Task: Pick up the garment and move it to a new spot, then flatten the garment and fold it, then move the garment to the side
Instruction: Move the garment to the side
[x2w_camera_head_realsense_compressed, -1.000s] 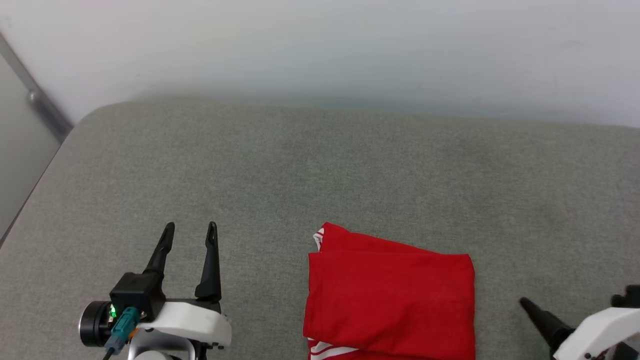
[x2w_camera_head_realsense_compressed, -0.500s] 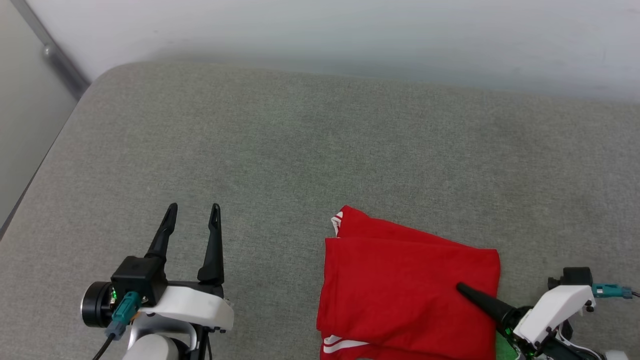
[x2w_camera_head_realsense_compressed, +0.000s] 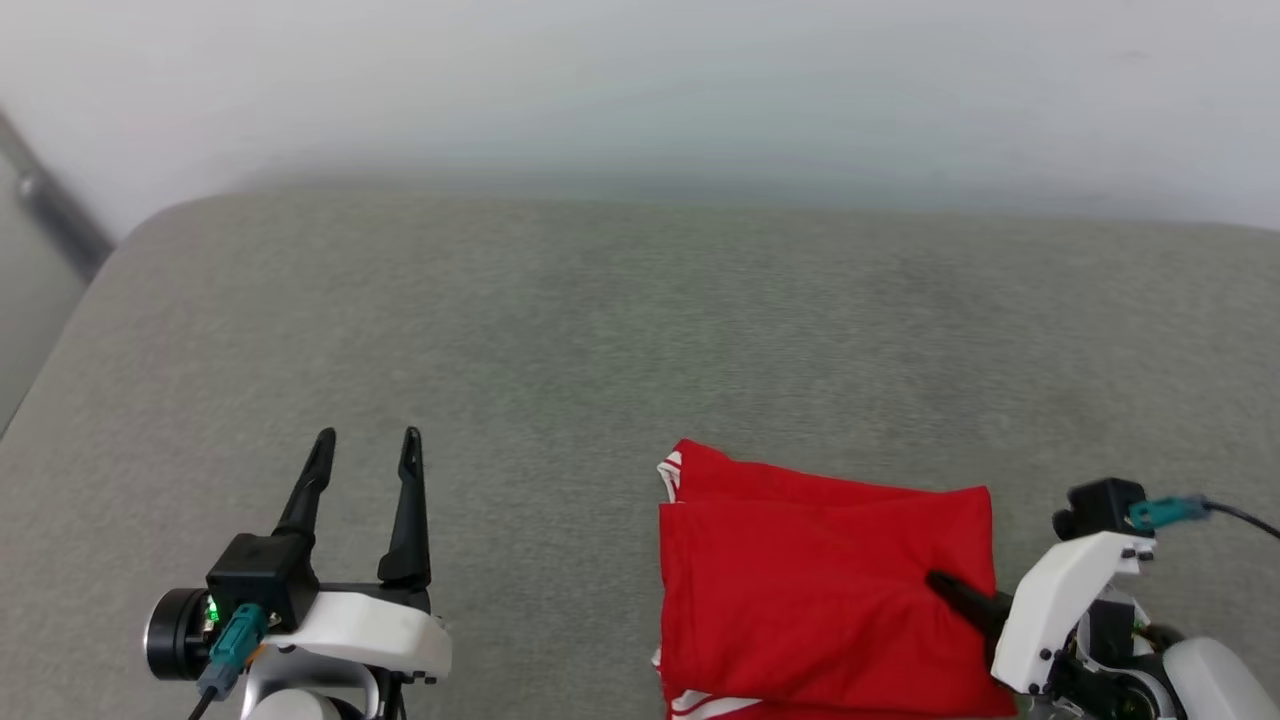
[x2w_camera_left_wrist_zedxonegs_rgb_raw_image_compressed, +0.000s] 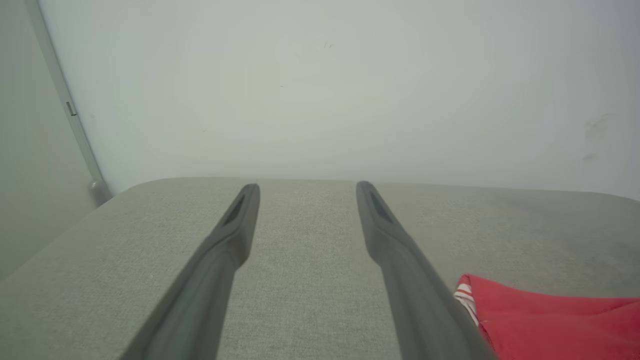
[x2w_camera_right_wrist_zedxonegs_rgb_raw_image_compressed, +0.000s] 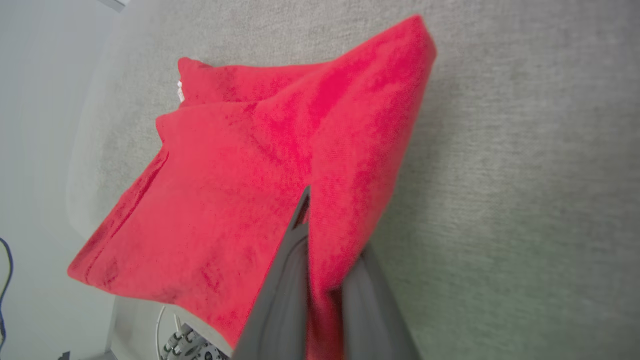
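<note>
Head view puts the folded garment (x2w_camera_head_realsense_compressed: 820, 590) at five o'clock on the grey cushion (x2w_camera_head_realsense_compressed: 600, 330); our right claw (x2w_camera_head_realsense_compressed: 945, 588) pinches its three o'clock edge, left claw (x2w_camera_head_realsense_compressed: 367, 438) gapes empty. We should lift low and slide slowly, keeping folds stacked.

- Red folded fabric garment (x2w_camera_head_realsense_compressed: 820, 590) was plain bright red on top, with red-and-white striped trim (x2w_camera_left_wrist_zedxonegs_rgb_raw_image_compressed: 465, 296) at one corner.
- Woven cushioned surface (x2w_camera_head_realsense_compressed: 560, 340) was muted grey-green.
- Smooth wall (x2w_camera_head_realsense_compressed: 640, 80) was off-white.
- Left gripper (x2w_camera_head_realsense_compressed: 365, 437) had black fingers and a white shell.
</note>
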